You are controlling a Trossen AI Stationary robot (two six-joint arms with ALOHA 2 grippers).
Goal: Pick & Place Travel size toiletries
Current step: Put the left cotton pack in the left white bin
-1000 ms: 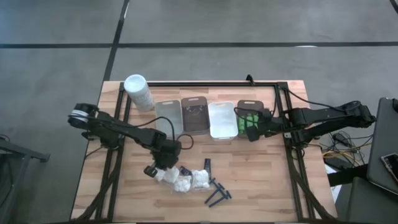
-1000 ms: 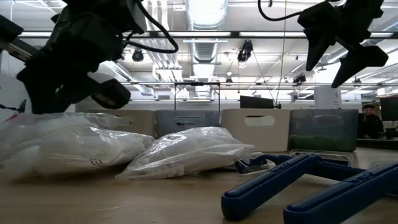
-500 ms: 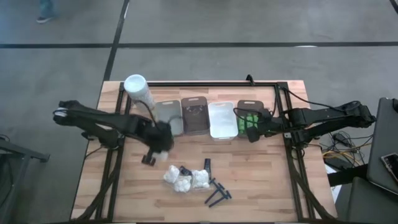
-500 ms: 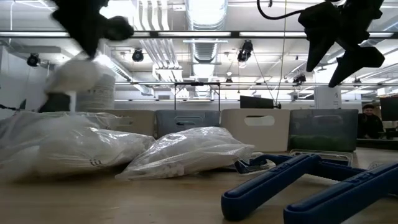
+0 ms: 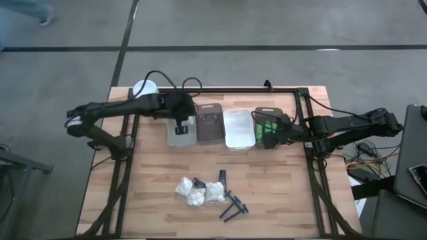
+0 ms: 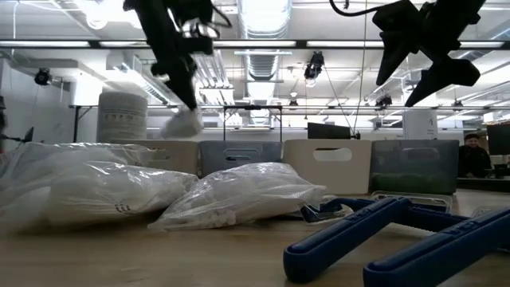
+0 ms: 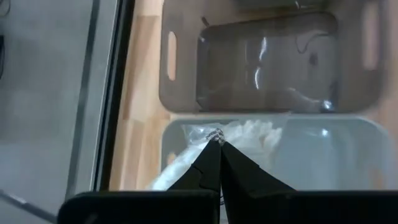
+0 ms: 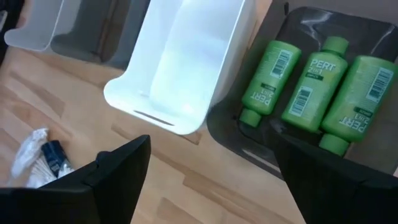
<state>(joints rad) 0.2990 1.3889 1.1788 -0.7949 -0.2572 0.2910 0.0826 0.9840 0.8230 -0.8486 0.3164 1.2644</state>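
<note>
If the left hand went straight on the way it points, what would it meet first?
Probably the floor of the grey tray. The left hand, shut on a white packet, points down into that tray from above it, though its height over the tray is unclear.

One white lumpy packet [image 7: 239, 134] hangs pinched at its clear plastic edge between the closed fingers of the left gripper [image 7: 216, 142], directly below the fingertips. Three more white packets [image 5: 197, 192] lie clustered on the wood, well apart from that gripper. Dark blue T-shaped razors [image 5: 232, 207] lie flat just beside the cluster. Three green bottles [image 8: 320, 78] lie side by side beneath the spread fingers of the right gripper [image 5: 271, 137].
</note>
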